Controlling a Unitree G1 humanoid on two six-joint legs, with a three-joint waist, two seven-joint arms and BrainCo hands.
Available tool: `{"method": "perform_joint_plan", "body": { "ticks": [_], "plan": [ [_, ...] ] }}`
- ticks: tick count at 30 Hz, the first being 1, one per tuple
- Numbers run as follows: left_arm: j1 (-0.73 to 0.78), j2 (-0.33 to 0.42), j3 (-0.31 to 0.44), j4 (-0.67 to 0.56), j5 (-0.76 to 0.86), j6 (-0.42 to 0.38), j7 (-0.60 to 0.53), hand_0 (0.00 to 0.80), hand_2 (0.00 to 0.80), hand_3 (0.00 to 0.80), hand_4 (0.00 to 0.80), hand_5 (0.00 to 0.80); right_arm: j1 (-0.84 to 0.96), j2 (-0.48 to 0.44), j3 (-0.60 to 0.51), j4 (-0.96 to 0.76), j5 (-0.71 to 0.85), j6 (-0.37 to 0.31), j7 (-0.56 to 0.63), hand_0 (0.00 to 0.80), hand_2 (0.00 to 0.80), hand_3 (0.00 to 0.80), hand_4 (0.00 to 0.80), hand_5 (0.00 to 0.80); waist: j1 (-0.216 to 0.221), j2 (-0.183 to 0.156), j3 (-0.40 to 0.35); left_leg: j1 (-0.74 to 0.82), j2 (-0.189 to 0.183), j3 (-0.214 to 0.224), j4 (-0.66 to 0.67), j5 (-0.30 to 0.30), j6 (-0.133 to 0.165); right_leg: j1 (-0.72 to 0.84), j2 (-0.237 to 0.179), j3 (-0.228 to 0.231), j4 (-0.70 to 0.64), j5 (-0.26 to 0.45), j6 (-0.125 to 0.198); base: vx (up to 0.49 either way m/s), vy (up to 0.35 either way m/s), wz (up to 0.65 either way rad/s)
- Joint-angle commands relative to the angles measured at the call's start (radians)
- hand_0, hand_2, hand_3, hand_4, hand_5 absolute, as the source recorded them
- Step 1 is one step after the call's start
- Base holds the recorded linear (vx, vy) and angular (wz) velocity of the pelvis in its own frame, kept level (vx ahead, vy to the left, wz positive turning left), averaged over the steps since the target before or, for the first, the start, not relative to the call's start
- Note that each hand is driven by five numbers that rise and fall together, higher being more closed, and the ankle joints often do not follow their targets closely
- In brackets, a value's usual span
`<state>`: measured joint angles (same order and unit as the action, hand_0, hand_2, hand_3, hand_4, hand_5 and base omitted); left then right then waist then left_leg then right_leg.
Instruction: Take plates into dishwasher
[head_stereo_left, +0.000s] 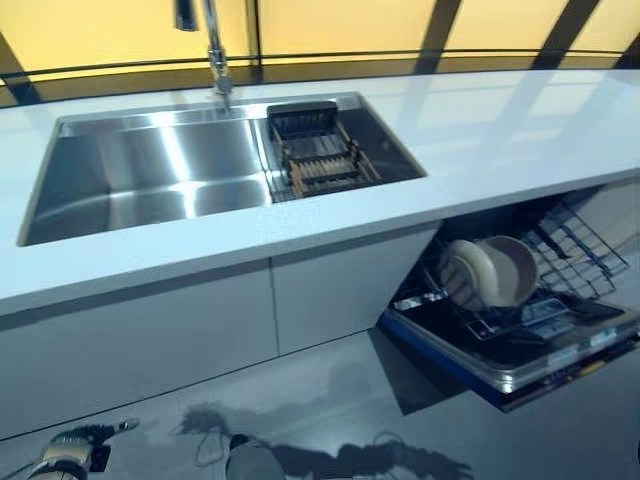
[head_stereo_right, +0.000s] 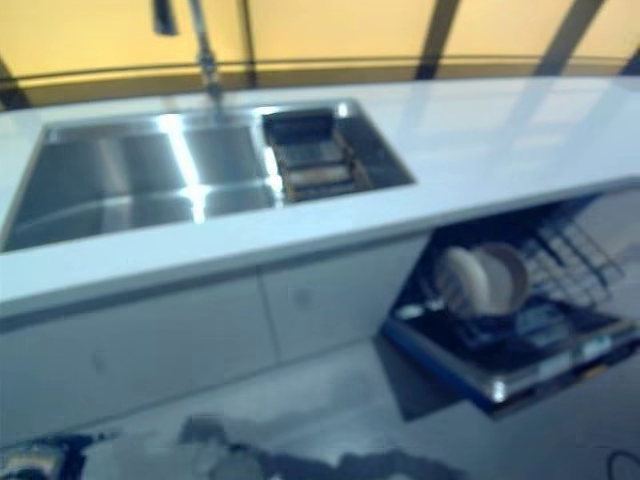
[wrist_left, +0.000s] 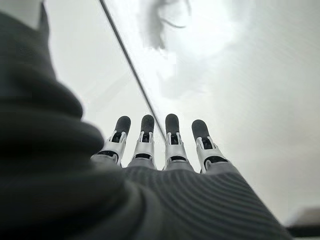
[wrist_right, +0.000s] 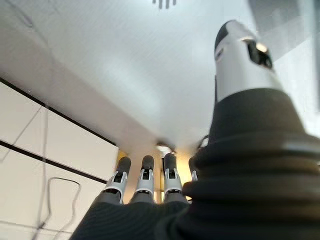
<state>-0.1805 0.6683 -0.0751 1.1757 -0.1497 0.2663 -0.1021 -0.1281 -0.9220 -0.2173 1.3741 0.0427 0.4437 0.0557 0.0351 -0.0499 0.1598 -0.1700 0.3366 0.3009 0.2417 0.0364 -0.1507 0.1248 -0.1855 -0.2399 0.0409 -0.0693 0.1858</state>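
Two cream plates (head_stereo_left: 468, 272) stand upright in the lower rack (head_stereo_left: 578, 248) of the open dishwasher (head_stereo_left: 545, 362), under the counter at the right. My left hand (head_stereo_left: 66, 456) hangs low near the floor at the bottom left, far from the plates. In the left wrist view its fingers (wrist_left: 172, 145) are straight and hold nothing. My right hand (wrist_right: 145, 182) shows in the right wrist view. Its fingers are straight, its thumb stands apart, and it is empty.
A white counter (head_stereo_left: 500, 130) holds a steel sink (head_stereo_left: 150, 180) with a tap (head_stereo_left: 215, 50) behind it. A dark dish rack (head_stereo_left: 315, 150) sits in the sink's right part. White cabinet doors (head_stereo_left: 200, 320) stand below. The dishwasher door juts out over the grey floor.
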Motion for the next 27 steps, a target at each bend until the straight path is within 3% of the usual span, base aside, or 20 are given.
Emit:
{"method": "perform_joint_plan", "body": {
  "ticks": [1, 4, 8, 10, 12, 14, 15, 16, 17, 18, 19, 21, 22, 23, 24, 25, 27],
  "plan": [
    [-0.072, 0.007, -0.005, 0.036, -0.005, 0.017, -0.025, 0.000, 0.000, 0.000, 0.000, 0.000, -0.013, -0.001, 0.025, -0.025, 0.031, -0.020, -0.024, 0.000, 0.000, 0.000, 0.000, 0.000, -0.018, -0.014, 0.041, -0.033, -0.012, 0.015, -0.044, 0.068, 0.042, 0.038, -0.048, 0.050, 0.106, -0.024, 0.001, -0.139, -0.110, -0.06],
    [-0.083, -0.020, -0.025, 0.049, 0.011, 0.016, -0.025, 0.000, 0.000, 0.000, 0.000, 0.000, 0.005, 0.046, 0.034, -0.034, 0.028, -0.025, -0.053, 0.000, 0.000, 0.000, 0.000, 0.000, -0.031, 0.005, 0.042, -0.030, -0.006, 0.000, -0.061, 0.080, 0.041, 0.007, -0.029, 0.062, 0.166, -0.071, -0.019, -0.090, -0.138, -0.12],
    [-0.062, -0.047, -0.009, 0.099, 0.002, 0.038, 0.015, 0.000, 0.000, 0.000, 0.000, 0.000, 0.026, 0.111, 0.058, -0.014, 0.058, -0.011, -0.119, 0.000, 0.000, 0.000, 0.000, 0.000, -0.039, 0.042, 0.056, 0.000, 0.031, -0.027, -0.170, 0.188, -0.011, -0.009, 0.030, 0.053, 0.215, -0.122, -0.072, -0.029, -0.200, 0.14],
    [-0.027, -0.061, 0.026, 0.120, -0.024, 0.042, 0.044, 0.000, 0.000, 0.000, 0.000, 0.000, 0.016, 0.122, 0.062, -0.007, 0.050, -0.007, -0.142, 0.000, 0.000, 0.000, 0.000, 0.000, -0.042, 0.058, 0.071, 0.009, 0.063, 0.004, -0.280, 0.259, -0.038, 0.001, 0.064, 0.043, 0.182, -0.113, -0.091, -0.095, -0.182, 0.20],
    [-0.025, -0.077, 0.040, 0.128, -0.034, 0.034, 0.044, 0.000, 0.000, 0.000, 0.000, 0.000, -0.001, 0.135, 0.067, -0.006, 0.092, -0.011, -0.185, 0.000, 0.000, 0.000, 0.000, 0.000, -0.059, 0.061, 0.093, 0.010, 0.058, 0.053, -0.256, 0.256, -0.021, 0.005, 0.076, 0.022, 0.145, -0.091, -0.102, -0.313, -0.179, 0.23],
    [-0.026, -0.090, 0.051, 0.136, -0.044, 0.003, 0.031, 0.000, 0.000, 0.000, 0.000, 0.000, -0.016, 0.155, 0.066, 0.000, 0.115, -0.039, -0.206, 0.000, 0.000, 0.000, 0.000, 0.000, -0.072, 0.050, 0.095, 0.047, 0.006, 0.097, -0.156, 0.151, 0.017, -0.021, 0.065, -0.014, 0.118, -0.049, -0.120, -0.420, -0.163, 0.47],
    [-0.030, -0.104, 0.056, 0.131, -0.045, -0.013, 0.022, 0.000, 0.000, 0.000, 0.000, 0.000, -0.021, 0.178, 0.063, -0.005, 0.171, -0.064, -0.237, 0.000, 0.000, 0.000, 0.000, 0.000, -0.079, 0.036, 0.091, 0.065, -0.047, 0.108, -0.051, 0.070, 0.041, -0.039, 0.054, -0.037, 0.091, -0.018, -0.132, -0.317, -0.153, 0.73],
    [-0.032, -0.112, 0.055, 0.130, -0.044, -0.017, 0.022, 0.000, 0.000, 0.000, 0.000, 0.000, -0.020, 0.188, 0.060, -0.007, 0.185, -0.078, -0.254, 0.000, 0.000, 0.000, 0.000, 0.000, -0.084, 0.029, 0.086, 0.084, -0.076, 0.094, -0.002, 0.017, 0.038, -0.039, 0.051, -0.035, 0.085, -0.025, -0.131, -0.315, -0.147, 0.77],
    [-0.037, -0.126, 0.054, 0.129, -0.054, -0.031, 0.028, 0.000, 0.000, 0.000, 0.000, 0.000, -0.018, 0.208, 0.055, -0.013, 0.205, -0.114, -0.277, 0.000, 0.000, 0.000, 0.000, 0.000, -0.092, 0.020, 0.081, 0.100, -0.113, 0.093, 0.077, -0.040, 0.055, -0.051, 0.050, -0.042, 0.073, -0.014, -0.136, -0.294, -0.111, 0.44],
    [-0.043, -0.142, 0.050, 0.120, -0.062, -0.038, 0.040, 0.000, 0.000, 0.000, 0.000, 0.000, -0.013, 0.232, 0.047, -0.028, 0.210, -0.134, -0.306, 0.000, 0.000, 0.000, 0.000, 0.000, -0.101, 0.014, 0.071, 0.123, -0.168, 0.102, 0.120, -0.063, 0.081, -0.079, 0.053, -0.056, 0.053, 0.020, -0.147, -0.364, -0.079, 0.23],
    [-0.045, -0.153, 0.045, 0.111, -0.062, -0.041, 0.041, 0.000, 0.000, 0.000, 0.000, 0.000, -0.004, 0.247, 0.041, -0.040, 0.215, -0.143, -0.331, 0.000, 0.000, 0.000, 0.000, 0.000, -0.111, 0.017, 0.063, 0.148, -0.200, 0.092, 0.127, -0.086, 0.085, -0.092, 0.061, -0.061, 0.049, 0.027, -0.148, -0.367, -0.053, 0.37],
    [-0.067, -0.181, 0.015, 0.091, -0.048, -0.037, 0.028, 0.000, 0.000, 0.000, 0.000, 0.000, 0.021, 0.284, 0.035, -0.055, 0.248, -0.167, -0.396, 0.000, 0.000, 0.000, 0.000, 0.000, -0.148, 0.049, 0.044, 0.254, -0.266, 0.077, 0.058, -0.127, 0.093, -0.152, 0.106, -0.076, 0.077, 0.027, -0.158, -0.314, 0.018, 0.74],
    [-0.077, -0.191, -0.001, 0.086, -0.045, -0.031, 0.024, 0.000, 0.000, 0.000, 0.000, 0.000, 0.027, 0.295, 0.038, -0.061, 0.247, -0.166, -0.421, 0.000, 0.000, 0.000, 0.000, 0.000, -0.162, 0.071, 0.040, 0.297, -0.282, 0.070, -0.037, -0.133, 0.099, -0.183, 0.126, -0.091, 0.105, 0.021, -0.158, -0.348, 0.090, 0.95],
    [-0.095, -0.205, -0.030, 0.081, -0.044, -0.022, 0.027, 0.000, 0.000, 0.000, 0.000, 0.000, 0.027, 0.311, 0.056, -0.070, 0.253, -0.158, -0.440, 0.000, 0.000, 0.000, 0.000, 0.000, -0.172, 0.095, 0.045, 0.324, -0.306, 0.035, -0.197, -0.125, 0.109, -0.243, 0.145, -0.117, 0.150, 0.032, -0.145, -0.269, 0.075, 0.80],
    [-0.099, -0.207, -0.035, 0.082, -0.043, -0.022, 0.028, 0.000, 0.000, 0.000, 0.000, 0.000, 0.027, 0.314, 0.060, -0.074, 0.259, -0.155, -0.444, 0.000, 0.000, 0.000, 0.000, 0.000, -0.173, 0.096, 0.047, 0.323, -0.314, 0.019, -0.217, -0.124, 0.113, -0.261, 0.145, -0.119, 0.163, 0.037, -0.140, -0.324, 0.000, 0.85],
    [-0.114, -0.217, -0.059, 0.074, -0.037, -0.014, 0.035, 0.000, 0.000, 0.000, 0.000, 0.000, 0.013, 0.334, 0.080, -0.085, 0.298, -0.132, -0.465, 0.000, 0.000, 0.000, 0.000, 0.000, -0.168, 0.093, 0.069, 0.304, -0.332, -0.034, -0.249, -0.122, 0.121, -0.306, 0.145, -0.115, 0.179, 0.069, -0.124, -0.182, -0.042, 0.51],
    [-0.108, -0.227, -0.067, 0.069, -0.038, -0.021, 0.044, 0.000, 0.000, 0.000, 0.000, 0.000, 0.000, 0.346, 0.091, -0.081, 0.299, -0.120, -0.465, 0.000, 0.000, 0.000, 0.000, 0.000, -0.159, 0.080, 0.085, 0.293, -0.345, -0.059, -0.233, -0.133, 0.127, -0.310, 0.138, -0.109, 0.160, 0.098, -0.110, -0.209, -0.077, 0.35]
  ]
}}
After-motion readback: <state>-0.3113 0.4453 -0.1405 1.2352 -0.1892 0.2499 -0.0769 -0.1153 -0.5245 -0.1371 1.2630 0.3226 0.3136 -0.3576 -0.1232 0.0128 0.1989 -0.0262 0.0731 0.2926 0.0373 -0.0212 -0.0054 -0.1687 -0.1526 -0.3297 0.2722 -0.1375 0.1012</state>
